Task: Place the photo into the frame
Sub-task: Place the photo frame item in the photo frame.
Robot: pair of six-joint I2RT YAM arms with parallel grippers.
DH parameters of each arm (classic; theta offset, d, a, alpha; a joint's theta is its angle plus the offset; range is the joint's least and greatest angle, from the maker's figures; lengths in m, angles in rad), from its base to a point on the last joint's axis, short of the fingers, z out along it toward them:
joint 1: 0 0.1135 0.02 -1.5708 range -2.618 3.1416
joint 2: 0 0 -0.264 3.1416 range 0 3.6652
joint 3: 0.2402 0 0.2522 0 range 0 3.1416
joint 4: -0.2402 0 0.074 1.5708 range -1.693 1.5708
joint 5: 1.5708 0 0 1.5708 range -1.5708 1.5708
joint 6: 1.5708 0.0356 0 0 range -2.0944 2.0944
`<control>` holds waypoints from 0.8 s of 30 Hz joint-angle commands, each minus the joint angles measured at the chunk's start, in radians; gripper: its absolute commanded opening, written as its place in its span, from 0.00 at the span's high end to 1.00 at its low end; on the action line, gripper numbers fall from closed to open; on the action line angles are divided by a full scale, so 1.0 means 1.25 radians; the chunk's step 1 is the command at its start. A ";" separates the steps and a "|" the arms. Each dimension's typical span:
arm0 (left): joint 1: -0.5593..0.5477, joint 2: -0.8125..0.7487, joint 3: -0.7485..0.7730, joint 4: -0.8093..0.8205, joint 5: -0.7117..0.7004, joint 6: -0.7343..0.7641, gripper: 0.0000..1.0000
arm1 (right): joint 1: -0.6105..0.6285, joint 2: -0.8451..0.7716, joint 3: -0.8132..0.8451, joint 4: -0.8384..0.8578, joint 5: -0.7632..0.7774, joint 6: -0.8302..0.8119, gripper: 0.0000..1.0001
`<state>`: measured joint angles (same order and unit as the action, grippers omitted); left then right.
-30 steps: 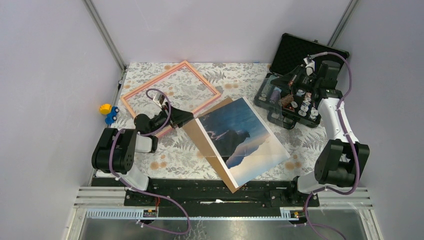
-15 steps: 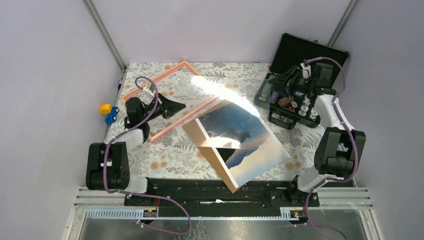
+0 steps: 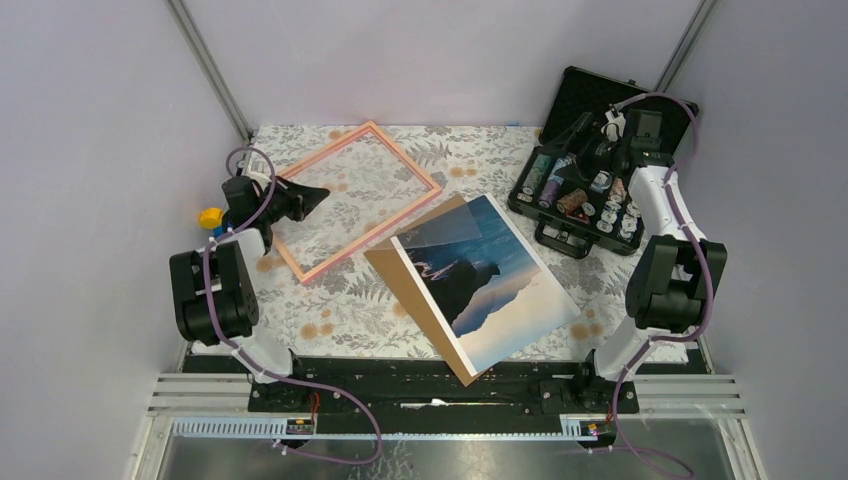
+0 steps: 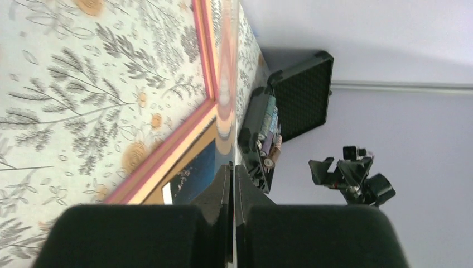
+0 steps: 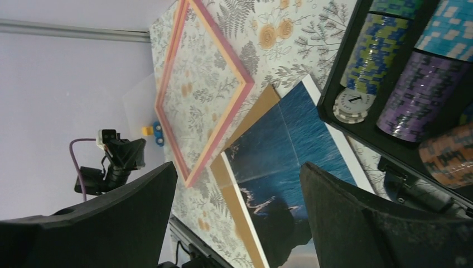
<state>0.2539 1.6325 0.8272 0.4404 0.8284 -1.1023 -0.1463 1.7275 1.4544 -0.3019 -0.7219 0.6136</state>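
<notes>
**A:** Where is the photo?

**B:** The photo [image 3: 495, 285] lies face up on a brown board [image 3: 395, 262], at about 5 o'clock from the middle of the table and turned askew. It is outside the frame.

**A:** And the frame?

**B:** The frame [image 3: 407, 154] lies flat on the flowered cloth [image 3: 480, 150] at about 10 o'clock, with the cloth's pattern showing through it. The board's far corner comes just beside the frame's 3 o'clock corner.

**A:** What about the left gripper?

**B:** The left gripper [image 3: 312, 196] hangs over the frame's 9 o'clock part with its fingers pressed together. In the left wrist view a thin mirror-like strip runs away from the fingertips. It may be a clear sheet seen edge-on, but I cannot tell.

**A:** And the right one?

**B:** The right gripper [image 3: 572, 140] is above the black case [image 3: 600, 100] at 2 o'clock. Its jaws are spread wide with nothing between them. The case stands open, with rows of poker chips [image 3: 585, 200] inside.

**A:** Is there anything else?

**B:** A small yellow and blue toy [image 3: 214, 224] sits at 9 o'clock, just off the cloth's edge.
</notes>
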 commanded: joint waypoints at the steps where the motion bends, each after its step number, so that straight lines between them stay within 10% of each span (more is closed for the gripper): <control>1: 0.022 0.027 0.053 0.056 -0.045 -0.008 1.00 | 0.007 -0.005 0.008 0.002 0.045 -0.065 0.12; 24: 0.174 0.127 -0.018 0.233 -0.088 -0.059 1.00 | 0.174 0.101 -0.101 0.463 0.157 -0.076 0.00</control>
<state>0.4313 1.8229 0.8253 0.6765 0.7326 -1.1934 0.0685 1.9373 1.3727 0.1413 -0.5762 0.5648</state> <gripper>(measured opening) 0.016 0.994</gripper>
